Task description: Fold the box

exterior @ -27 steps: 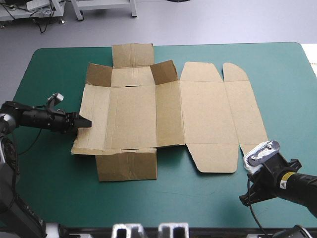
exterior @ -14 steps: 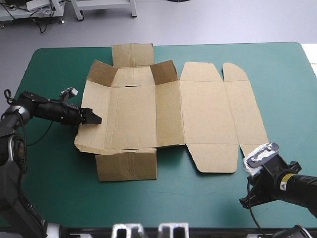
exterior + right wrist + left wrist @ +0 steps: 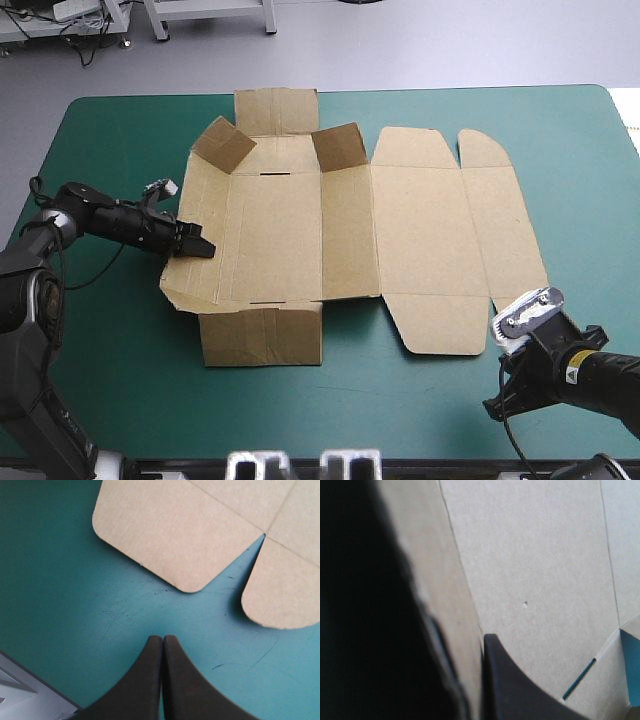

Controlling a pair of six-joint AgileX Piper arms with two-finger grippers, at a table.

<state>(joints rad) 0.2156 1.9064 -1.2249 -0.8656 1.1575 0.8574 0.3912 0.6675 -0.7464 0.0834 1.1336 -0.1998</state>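
The left hand (image 3: 197, 245) is pinched almost shut on the box (image 3: 340, 240). It holds the box's edge at 9 o'clock and lifts that long side strip a little off the surface (image 3: 110, 380). In the left wrist view, one black finger (image 3: 515, 695) lies on top of the brown board. The other finger is hidden behind the board, and the big dark blur is the board's shaded underside. Board fills nearly all the rest, but a bit of the box's outer edge shows at the right. One thin slot (image 3: 579, 679) lets the teal-green show through.

The right hand (image 3: 162, 638) is at 5 o'clock from the box. Its two fingers are pressed together in a point and hold nothing. It is over bare teal-green cover, near two rounded flaps (image 3: 175, 535) but not touching them. From above, its fingers are hidden under its wrist.

There is one box, mostly flat in the middle of the surface. Two small corner flaps (image 3: 225, 145) stand up, at 11 and 12 o'clock.
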